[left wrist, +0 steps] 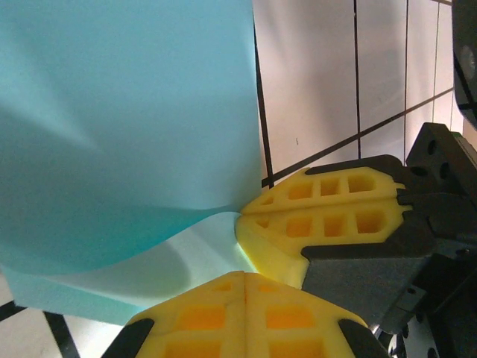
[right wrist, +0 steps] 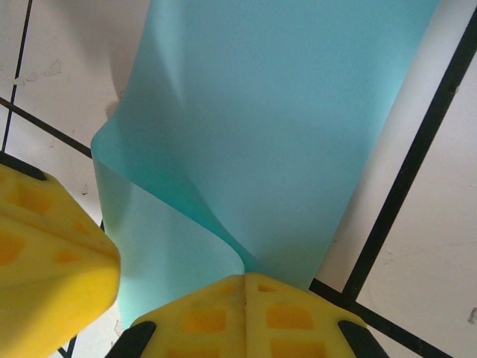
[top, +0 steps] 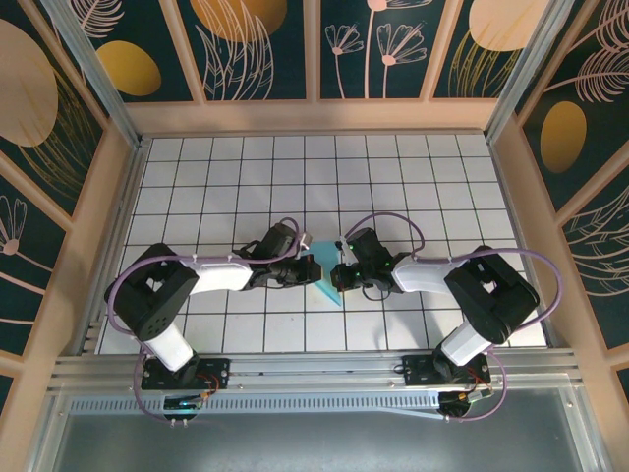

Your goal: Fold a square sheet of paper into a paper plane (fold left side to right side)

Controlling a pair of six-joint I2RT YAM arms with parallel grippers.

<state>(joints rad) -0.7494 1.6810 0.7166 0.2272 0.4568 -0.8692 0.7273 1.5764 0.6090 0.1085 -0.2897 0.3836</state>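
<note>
The square sheet of paper [top: 328, 285] is light teal and hangs curled between both arms at the table's middle, one part bent over another. In the left wrist view the sheet [left wrist: 127, 112] bulges above a paler lower layer. My left gripper [left wrist: 244, 274] is shut, with that lower layer's edge running into its yellow tips. My right gripper [right wrist: 246, 276] is shut where the curl of the sheet [right wrist: 283, 112] narrows into its seam. The two grippers stand tip to tip, left gripper [top: 313, 267] and right gripper [top: 340, 273].
The table [top: 393, 177] is white tile with a black grid, walled by a wooden frame [top: 314, 116] on three sides. A metal rail [top: 314, 369] with both arm bases runs along the near edge. Purple cables [top: 393, 221] loop above the wrists.
</note>
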